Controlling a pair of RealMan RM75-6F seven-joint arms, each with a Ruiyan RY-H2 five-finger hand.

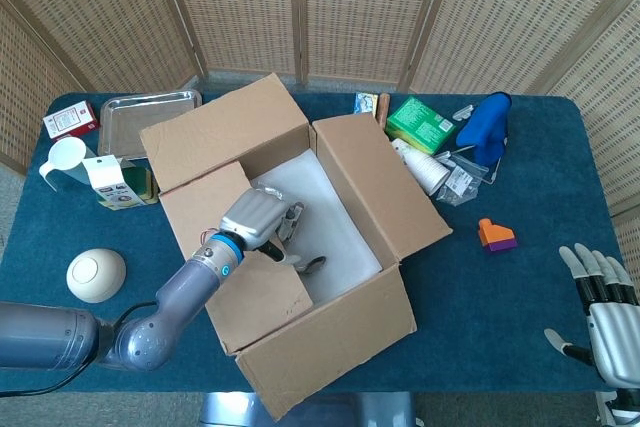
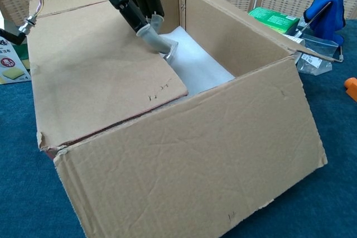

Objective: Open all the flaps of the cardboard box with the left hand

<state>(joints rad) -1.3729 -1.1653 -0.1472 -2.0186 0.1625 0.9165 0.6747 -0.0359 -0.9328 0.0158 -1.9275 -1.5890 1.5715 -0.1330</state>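
We log the cardboard box [image 1: 300, 247] at the middle of the blue table [image 1: 520, 297], turned at an angle to the table edges. Three flaps stand or lean outward: the far flap [image 1: 225, 137], the right flap [image 1: 380, 182] and the near flap [image 1: 330, 337]. The left flap [image 1: 235, 252] lies folded inward over the opening, roughly level.

The left hand [image 1: 262, 222] sits at the inner edge of that left flap, knuckles up, fingers [image 2: 153, 34] curled down past the flap's edge into the box. In the chest view the fingertips reach toward the white lining [image 2: 198, 65] and a shiny object beside them that we cannot identify. We cannot tell whether the fingers hook under the flap or merely rest against its edge; nothing is clearly held.

The right hand [image 1: 600, 302] hangs at the table's near right corner, well apart from the box, fingers spread, holding nothing.

Around the box: a metal tray [image 1: 145, 117], a red packet [image 1: 70, 122], a white scoop [image 1: 60, 159] and a carton [image 1: 110, 182] to the left; a cream bowl [image 1: 96, 274] near the left arm; a green box [image 1: 420, 124], a blue cloth [image 1: 490, 127] and an orange-and-purple block [image 1: 496, 236] to the right.
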